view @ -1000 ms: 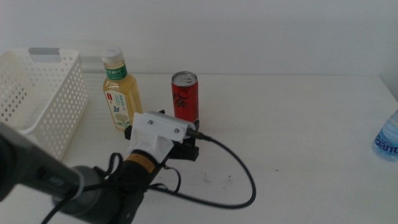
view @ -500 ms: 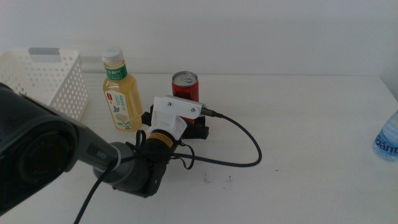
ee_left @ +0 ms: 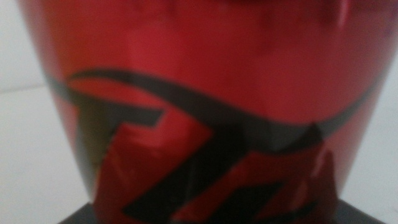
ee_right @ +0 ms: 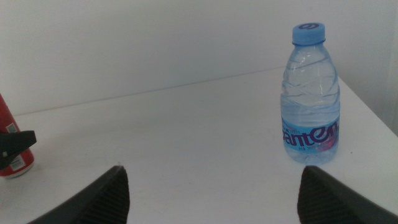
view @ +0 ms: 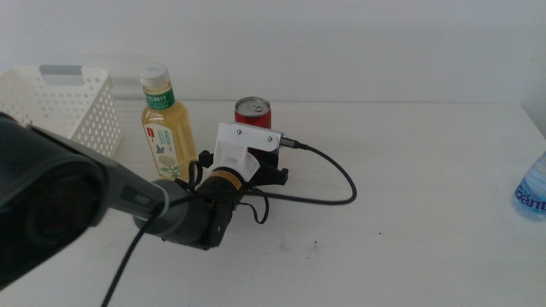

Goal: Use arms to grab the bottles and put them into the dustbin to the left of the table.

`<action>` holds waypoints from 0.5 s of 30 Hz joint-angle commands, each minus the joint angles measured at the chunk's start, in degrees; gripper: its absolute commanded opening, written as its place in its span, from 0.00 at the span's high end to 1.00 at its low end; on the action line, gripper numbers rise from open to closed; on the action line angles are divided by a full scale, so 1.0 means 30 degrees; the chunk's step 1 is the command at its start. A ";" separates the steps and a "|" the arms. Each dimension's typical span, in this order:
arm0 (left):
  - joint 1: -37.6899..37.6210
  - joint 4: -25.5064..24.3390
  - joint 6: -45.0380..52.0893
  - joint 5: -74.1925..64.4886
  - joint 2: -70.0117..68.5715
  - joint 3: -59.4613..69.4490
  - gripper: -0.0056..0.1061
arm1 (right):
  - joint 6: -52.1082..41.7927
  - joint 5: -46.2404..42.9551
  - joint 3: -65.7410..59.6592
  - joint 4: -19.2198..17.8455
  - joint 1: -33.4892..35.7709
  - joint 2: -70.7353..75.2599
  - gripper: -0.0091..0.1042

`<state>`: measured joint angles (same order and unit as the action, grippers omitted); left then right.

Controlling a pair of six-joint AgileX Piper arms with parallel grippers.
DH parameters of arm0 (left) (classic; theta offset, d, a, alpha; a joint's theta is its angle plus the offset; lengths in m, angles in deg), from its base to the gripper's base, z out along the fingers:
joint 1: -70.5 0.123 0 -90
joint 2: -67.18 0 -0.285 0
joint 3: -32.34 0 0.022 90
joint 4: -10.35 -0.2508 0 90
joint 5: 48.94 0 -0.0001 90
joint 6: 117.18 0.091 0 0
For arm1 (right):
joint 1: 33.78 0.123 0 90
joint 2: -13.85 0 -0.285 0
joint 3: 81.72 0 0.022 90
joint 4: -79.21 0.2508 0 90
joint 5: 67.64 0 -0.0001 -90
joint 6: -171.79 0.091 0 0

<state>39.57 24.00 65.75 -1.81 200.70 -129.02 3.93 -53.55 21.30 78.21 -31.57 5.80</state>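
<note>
Close up, the left gripper (view: 256,175) sits against the upright red can (view: 252,114) mid-table; its jaws reach either side, but whether they clamp it cannot be told. Just beside stands the tea bottle (view: 165,124). Well apart, the right gripper (ee_right: 211,193) hangs spread, facing the water bottle (ee_right: 310,96).

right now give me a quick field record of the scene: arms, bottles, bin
left gripper: at the red can, which fills the left wrist view
right gripper: open, waiting raised, facing the water bottle
tea bottle: upright beside the dustbin
table: can and both bottles standing, none binned yet
</note>
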 commanded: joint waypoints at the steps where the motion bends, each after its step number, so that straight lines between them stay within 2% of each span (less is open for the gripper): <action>1: -0.0003 0.0059 0.0378 -0.1028 -0.1511 0.0120 0.73 | -0.0063 -0.0180 -0.0079 -0.0056 -0.0168 0.0088 0.16; 5: -0.0003 -0.0254 0.0531 -0.6540 -0.4527 0.0606 0.97 | -0.0063 -0.0180 -0.0079 -0.0056 -0.0168 0.0088 0.16; 15: 0.0125 -0.0741 0.0502 -1.7232 -1.2342 0.0939 0.97 | -0.0063 -0.0180 -0.0079 -0.0056 -0.0168 0.0088 0.16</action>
<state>39.60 22.28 67.50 -49.88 167.41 -125.38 3.93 -53.55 21.30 78.21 -31.57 5.80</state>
